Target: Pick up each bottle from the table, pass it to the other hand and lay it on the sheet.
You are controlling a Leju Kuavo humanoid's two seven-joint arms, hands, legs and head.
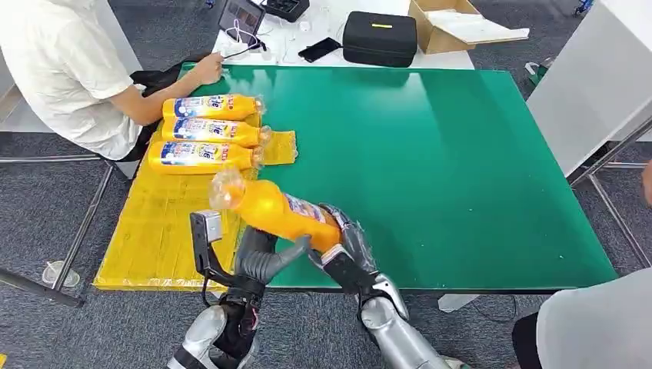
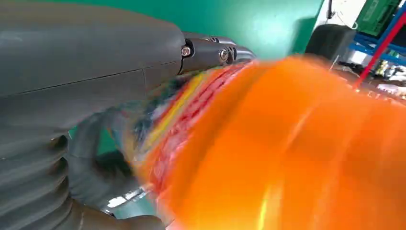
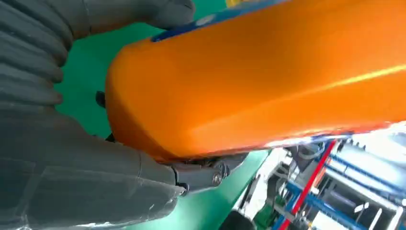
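Clearly the orange bottle [image 1: 275, 210] was in mid-handover, held in the air over the near edge of the green surface [image 1: 461, 169], tilted with its clear neck up toward the yellow sheet [image 1: 161, 231] and its base low. The right hand [image 1: 347, 250] had its fingers [image 3: 210, 175] wrapped round the base end, and in the right wrist view the flat bottom corner sat against that hand's grey cover. The left hand [image 1: 265, 257] reached up under the middle of the body; its thumb lay along the underside, and in the left wrist view its fingers [image 2: 210, 50] curved over the printed label, so both hands appeared to be grasping the bottle, though how firmly the left one pressed could not be told.

Three more bottles [image 1: 207, 131] lay side by side on the far part of the sheet, near a seated person [image 1: 69, 69] whose hand rested on the surface's corner.

The bottle looked full of liquid, so probably fairly heavy, and its weight would shift as it tilted. Its plastic wall seemed stiff but smooth and glossy, likely slippery under hard fingers. The broad middle, over the label, seemed the safest place to hold; the narrow neck would give little purchase
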